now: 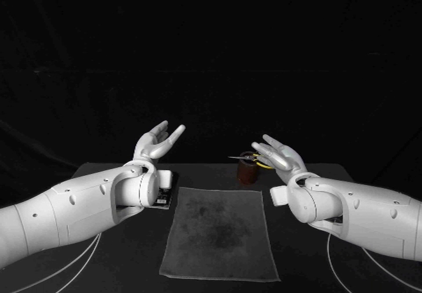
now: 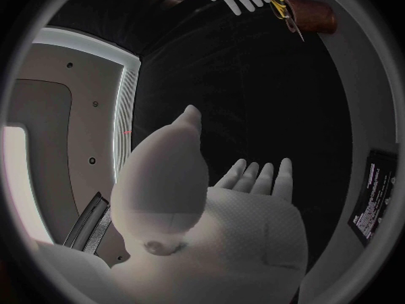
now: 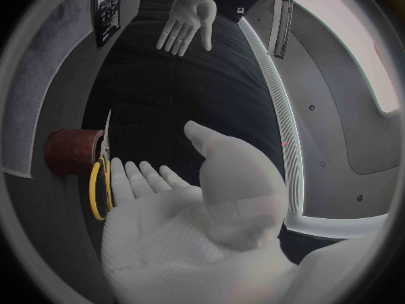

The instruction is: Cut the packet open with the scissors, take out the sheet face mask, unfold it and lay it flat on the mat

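By my judgement nothing of the task is done yet. All 4 steps remain: cutting, taking out, unfolding and laying flat.

The left hand (image 1: 159, 141) is raised above the counter (image 1: 202, 174), palm facing the other hand, with its fingers spread apart and holding nothing. Below it, beside its wrist on the side toward the other hand, lies the packet (image 1: 164, 194). It is flat and dark with a small panel of white print, and the arm hides part of it. Its edge is too small to read, but I take it as unopened.

Between the 2 hands, and nearer the robot than either, lies the mat (image 1: 220, 235). It is a grey rectangle with a soft, felt-like surface and a darker smudge in the middle, and nothing lies on it.

Just beside the right hand's fingertips, on the side facing the left hand, stands a brown cylindrical holder (image 1: 247, 174). It carries the scissors (image 1: 250, 158), which have yellow loop handles and thin pale metal blades. Whether they stand in its mouth or lie across it I cannot tell.

The right hand (image 1: 278, 155) is likewise raised, fingers apart, grasping nothing.
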